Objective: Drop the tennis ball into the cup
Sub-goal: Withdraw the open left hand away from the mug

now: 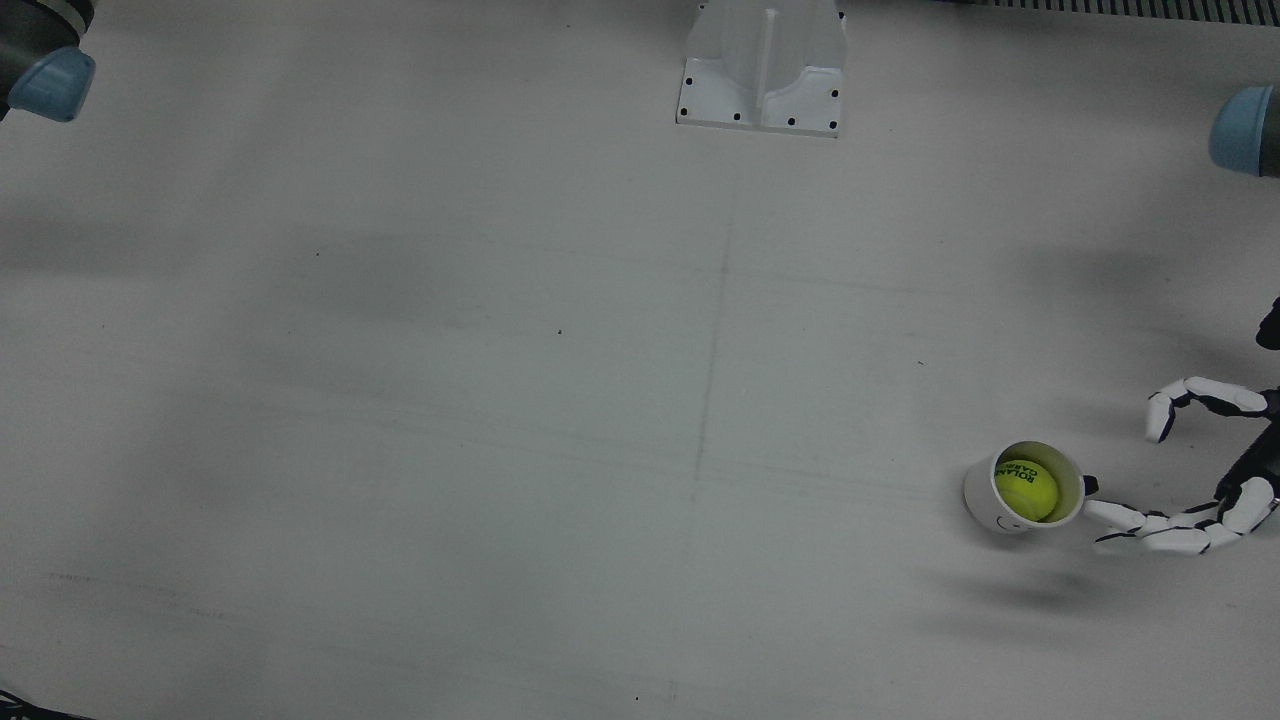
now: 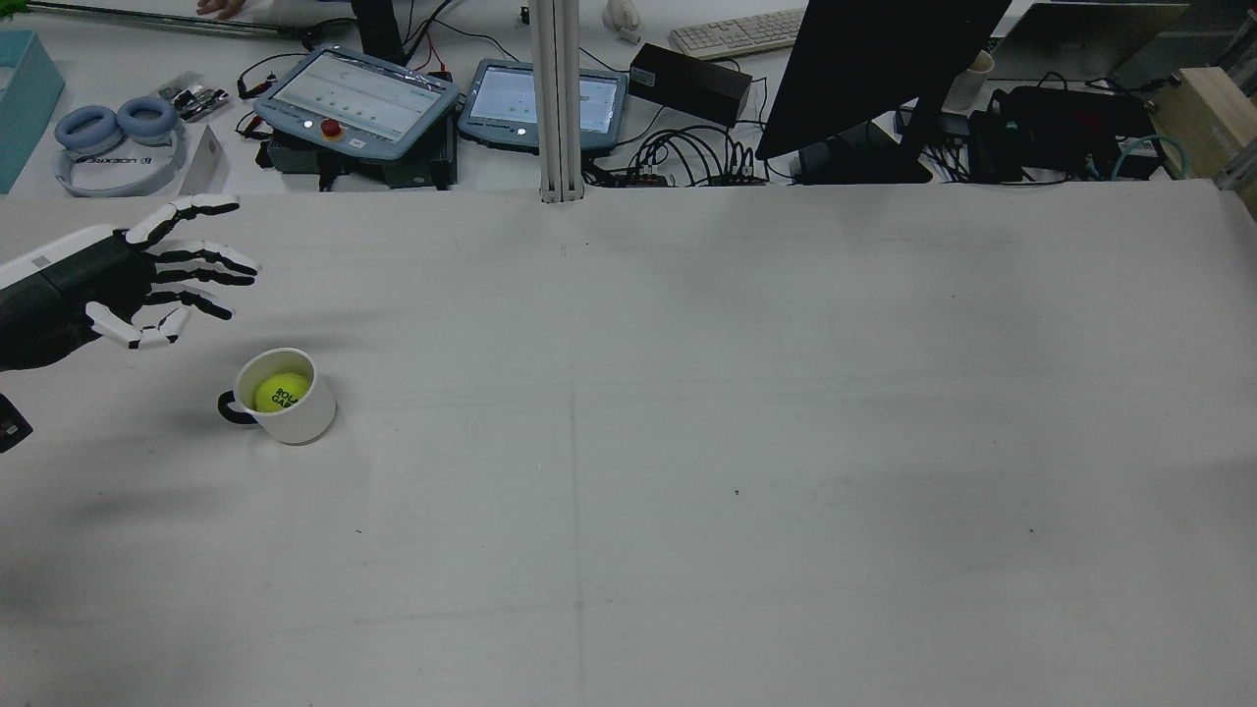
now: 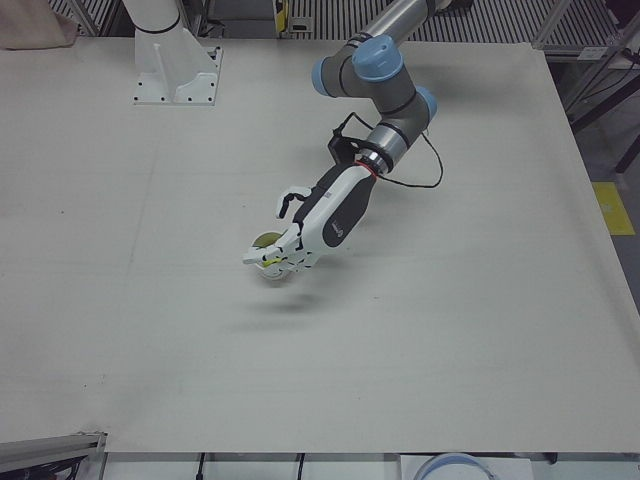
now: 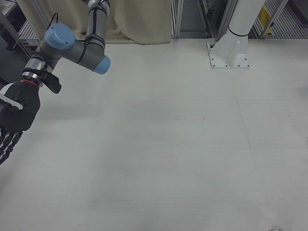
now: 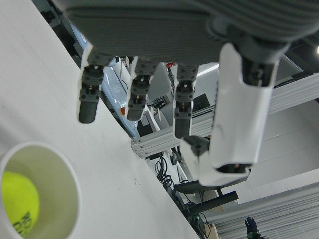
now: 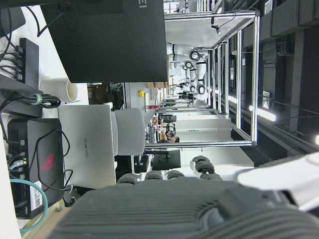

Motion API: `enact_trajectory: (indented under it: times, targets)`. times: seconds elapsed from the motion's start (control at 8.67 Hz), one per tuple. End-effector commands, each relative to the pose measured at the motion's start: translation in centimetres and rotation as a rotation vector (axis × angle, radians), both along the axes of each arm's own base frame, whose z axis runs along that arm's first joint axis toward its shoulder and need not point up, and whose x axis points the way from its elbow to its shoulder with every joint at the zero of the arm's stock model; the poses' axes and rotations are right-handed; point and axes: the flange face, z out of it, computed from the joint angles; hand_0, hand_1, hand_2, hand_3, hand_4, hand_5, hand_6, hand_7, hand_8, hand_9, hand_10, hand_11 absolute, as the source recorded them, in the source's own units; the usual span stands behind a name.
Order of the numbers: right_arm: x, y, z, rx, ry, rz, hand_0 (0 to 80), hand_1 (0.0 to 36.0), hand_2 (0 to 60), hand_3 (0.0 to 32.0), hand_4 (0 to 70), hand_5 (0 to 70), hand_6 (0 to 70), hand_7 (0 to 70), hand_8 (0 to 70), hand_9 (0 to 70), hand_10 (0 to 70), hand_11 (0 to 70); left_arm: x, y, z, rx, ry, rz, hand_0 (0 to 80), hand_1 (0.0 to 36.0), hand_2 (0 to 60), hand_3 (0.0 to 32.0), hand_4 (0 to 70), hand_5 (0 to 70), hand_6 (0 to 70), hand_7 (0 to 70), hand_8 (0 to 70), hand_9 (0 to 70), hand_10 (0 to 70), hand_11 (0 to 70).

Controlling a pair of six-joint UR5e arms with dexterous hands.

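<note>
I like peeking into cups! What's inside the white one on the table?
A yellow-green tennis ball sits inside the white cup, with dark writing on top. The ball covers the cup's bottom, so anything beneath it cannot be seen.

A white cup [image 2: 288, 398] with a dark handle stands upright on the table's left side. A yellow-green tennis ball [image 2: 282, 391] with dark lettering sits inside it

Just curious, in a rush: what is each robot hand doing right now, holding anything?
Left hand: open, holding nothing.
Right hand: open, holding nothing.
</note>
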Motion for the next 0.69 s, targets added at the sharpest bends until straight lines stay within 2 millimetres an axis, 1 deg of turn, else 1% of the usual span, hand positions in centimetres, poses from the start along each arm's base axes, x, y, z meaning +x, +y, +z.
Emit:
enact_trajectory:
  times: [0.0, 0.12, 0.23, 0.35, 0.46, 0.58]
  targets:
    - [0.0, 0.0, 0.0, -0.001, 0.000, 0.000, 0.0, 0.0, 0.0, 0.0, 0.0, 0.0, 0.0, 0.0, 0.0, 0.0, 0.0, 0.0, -17.6, -2.5, 5.4, -0.158, 0.095, -0.272, 73.8, 36.0, 52.1, 32.0, 0.0, 23.0, 39.9, 23.8, 28.3, 14.5, 18.6, 30.0]
    - [0.0, 0.0, 0.0, 0.001, 0.000, 0.000, 0.0, 0.0, 0.0, 0.0, 0.0, 0.0, 0.0, 0.0, 0.0, 0.0, 0.0, 0.0, -22.2, -2.5, 7.2, -0.182, 0.090, -0.351, 79.1, 36.0, 52.1, 32.0, 0.1, 21.9, 33.1, 26.2, 26.7, 14.6, 19.1, 30.8]
    - [0.0, 0.0, 0.0, -0.001, 0.000, 0.000, 0.0, 0.0, 0.0, 0.0, 0.0, 0.0, 0.0, 0.0, 0.0, 0.0, 0.0, 0.0, -25.8, -2.3, 8.0, -0.181, 0.094, -0.413, 80.0, 36.0, 54.4, 32.0, 1.2, 22.5, 33.0, 27.0, 26.9, 14.9, 19.6, 31.8]
    - [0.0, 0.0, 0.0, 0.001, 0.000, 0.000, 0.0, 0.0, 0.0, 0.0, 0.0, 0.0, 0.0, 0.0, 0.0, 0.0, 0.0, 0.0, -26.8, -2.3, 7.9, -0.167, 0.101, -0.429, 80.0, 36.0, 57.8, 32.0, 1.6, 25.9, 48.5, 24.3, 30.2, 14.6, 20.0, 32.5]
    - [0.0, 0.0, 0.0, 0.001, 0.000, 0.000, 0.0, 0.0, 0.0, 0.0, 0.0, 0.0, 0.0, 0.0, 0.0, 0.0, 0.0, 0.0, -27.5, -2.2, 7.9, -0.166, 0.115, -0.439, 80.0, 36.0, 54.8, 32.0, 0.6, 23.2, 33.4, 27.4, 27.4, 15.5, 20.6, 33.5]
    - [0.0, 0.0, 0.0, 0.001, 0.000, 0.000, 0.0, 0.0, 0.0, 0.0, 0.0, 0.0, 0.0, 0.0, 0.0, 0.0, 0.0, 0.0, -27.6, -2.2, 8.0, -0.167, 0.115, -0.439, 80.0, 36.0, 53.4, 32.0, 0.0, 23.9, 37.1, 25.9, 28.1, 15.2, 20.9, 33.8]
